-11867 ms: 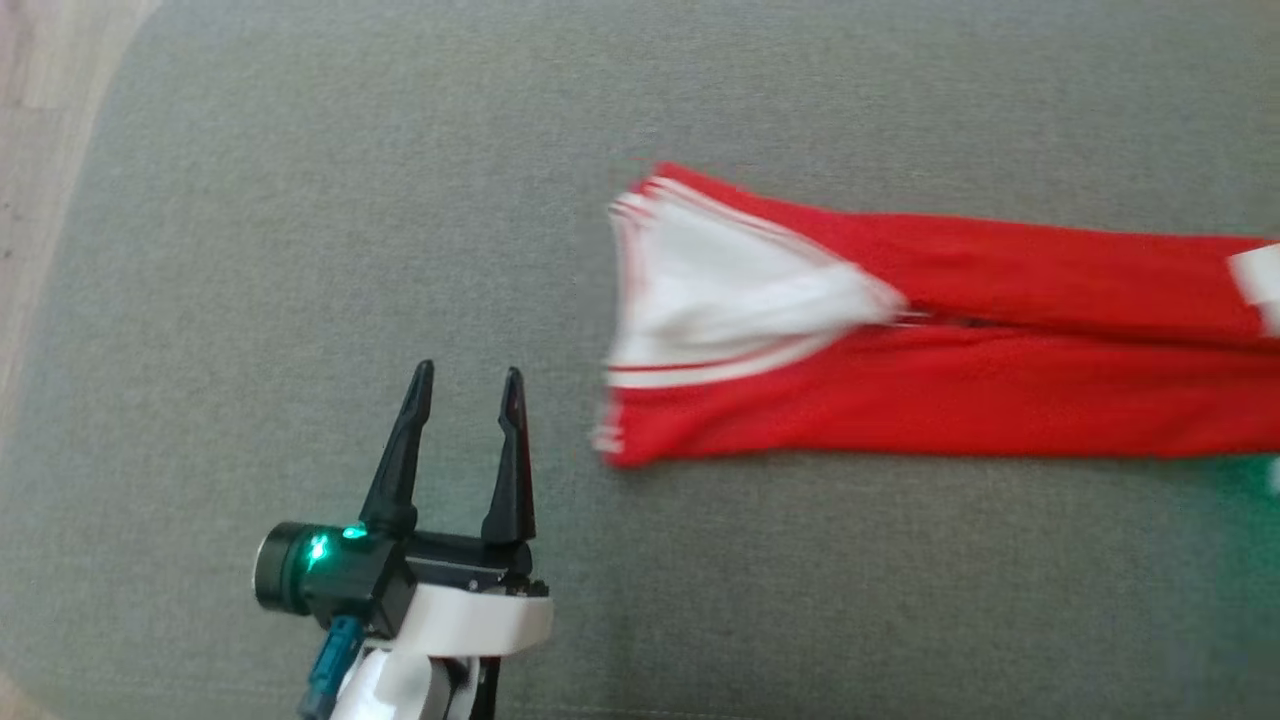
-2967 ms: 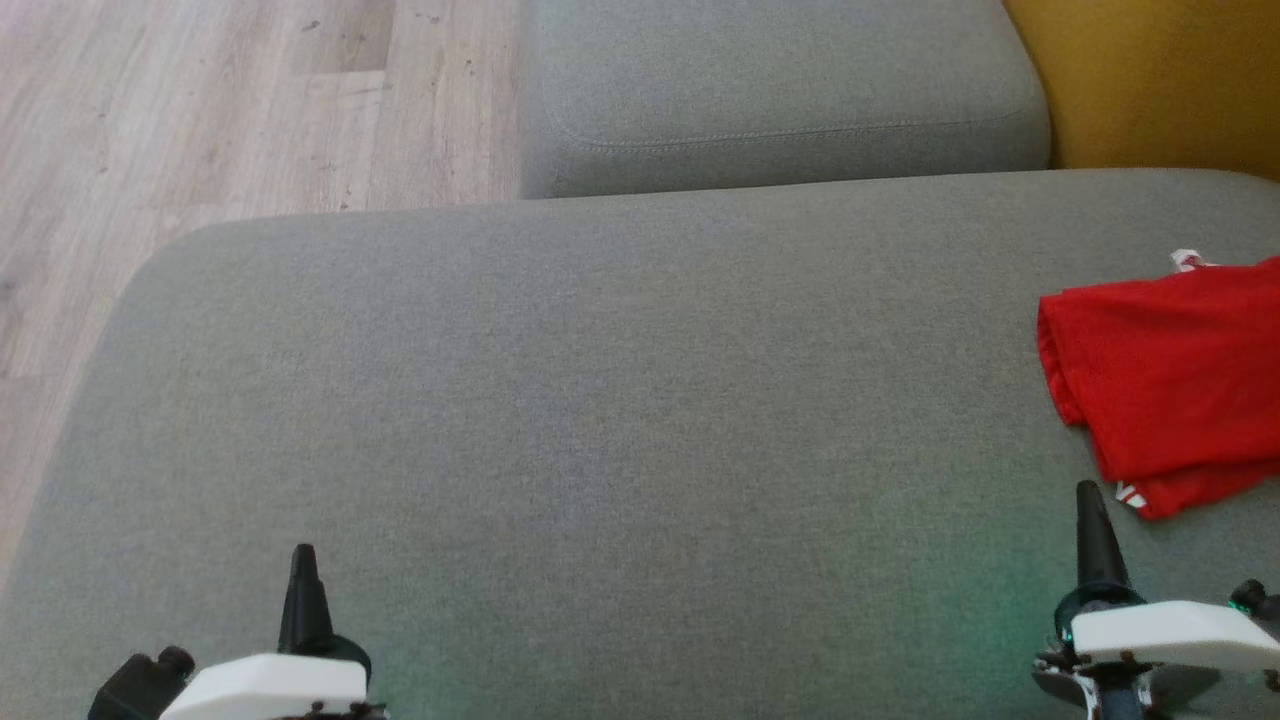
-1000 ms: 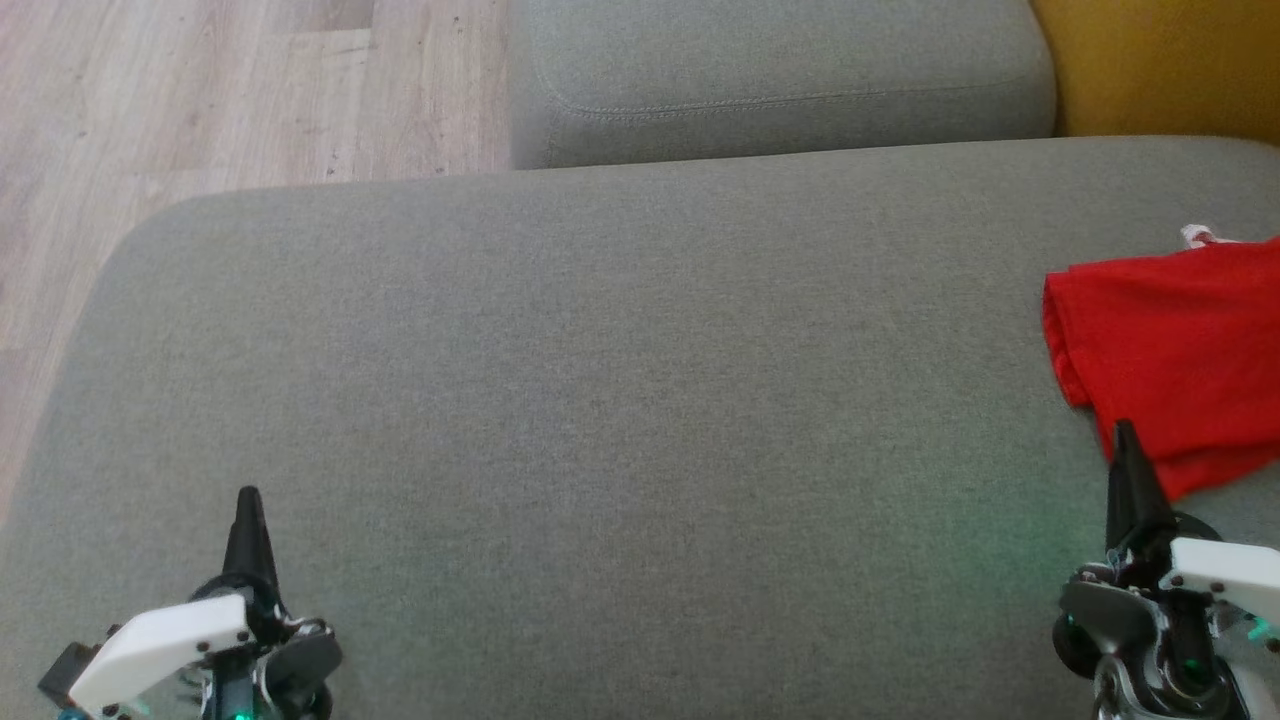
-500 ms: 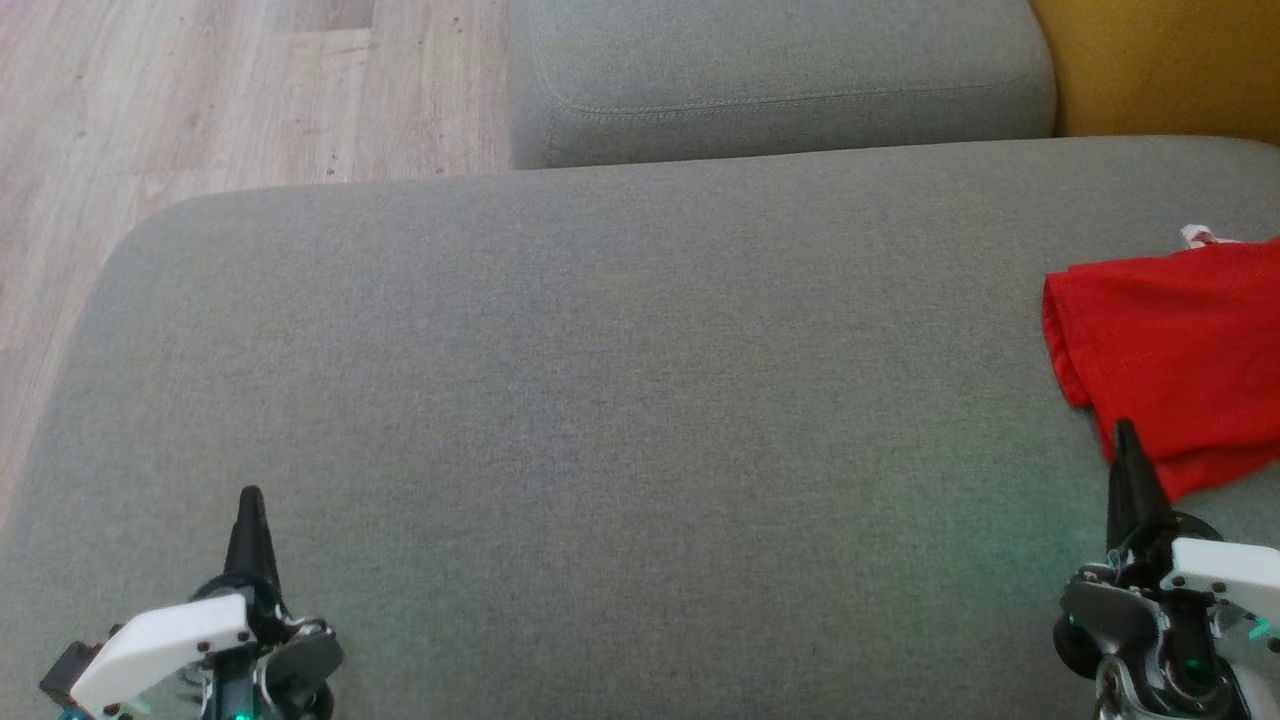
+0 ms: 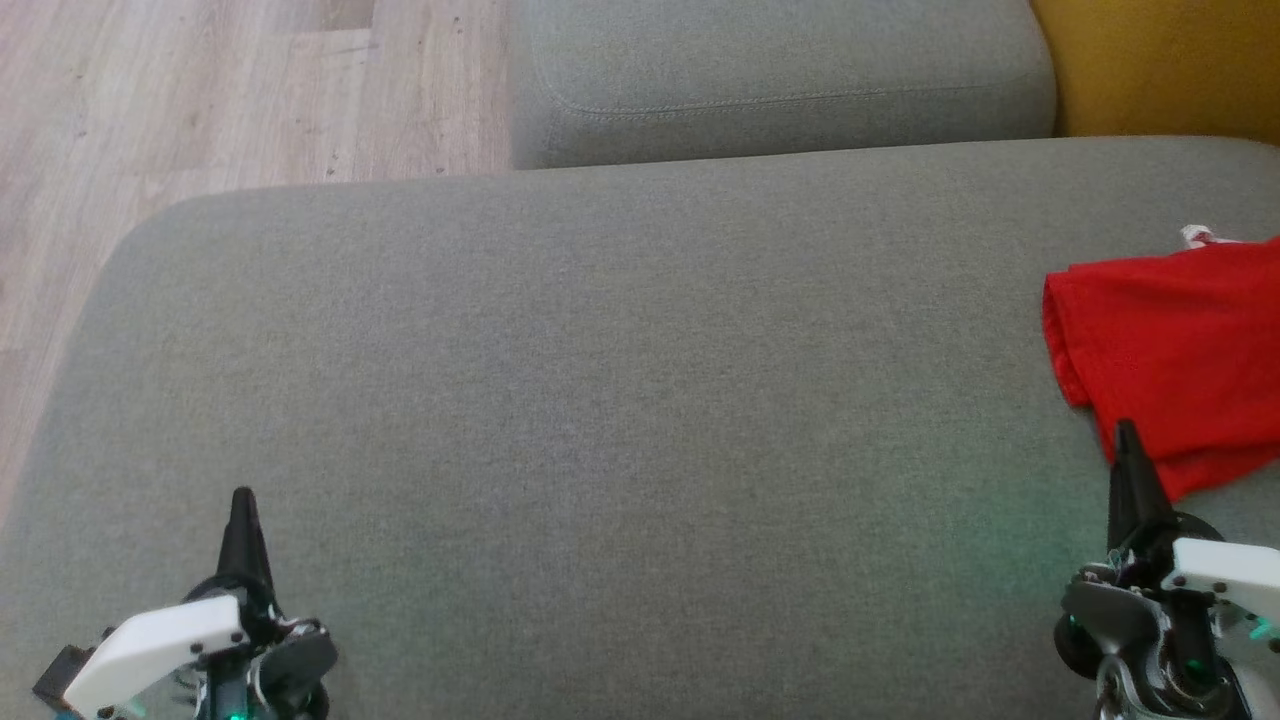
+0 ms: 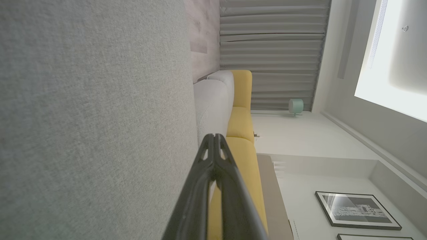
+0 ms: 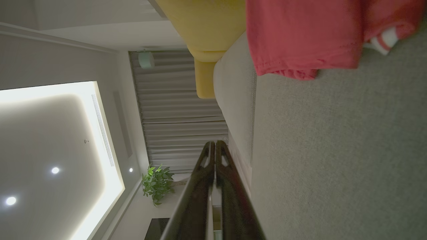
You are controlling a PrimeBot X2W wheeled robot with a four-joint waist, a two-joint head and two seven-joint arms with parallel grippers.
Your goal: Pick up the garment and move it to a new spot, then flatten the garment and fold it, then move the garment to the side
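Observation:
The folded red garment [image 5: 1180, 350] with white trim lies at the right edge of the grey sofa seat [image 5: 600, 380], partly cut off by the frame. In the right wrist view the garment [image 7: 300, 33] fills the upper right. My right gripper [image 5: 1127, 440] is shut and empty, its tip just in front of the garment's near edge, pointing away from me. At the lower left my left gripper [image 5: 243, 505] is shut too, holding nothing, far from the garment. Both pairs of fingers press together in the wrist views, left gripper [image 6: 214, 136] and right gripper [image 7: 212, 143].
A second grey cushion [image 5: 780, 80] sits behind the seat. Wooden floor [image 5: 200, 90] lies beyond the seat's left edge. A yellow sofa part [image 5: 1160, 60] stands at the back right. The broad middle of the seat is bare fabric.
Over twelve seconds the head camera has shifted; the long, spread garment is now folded at the right and the left gripper has shut. In the last second the left gripper slid slightly left.

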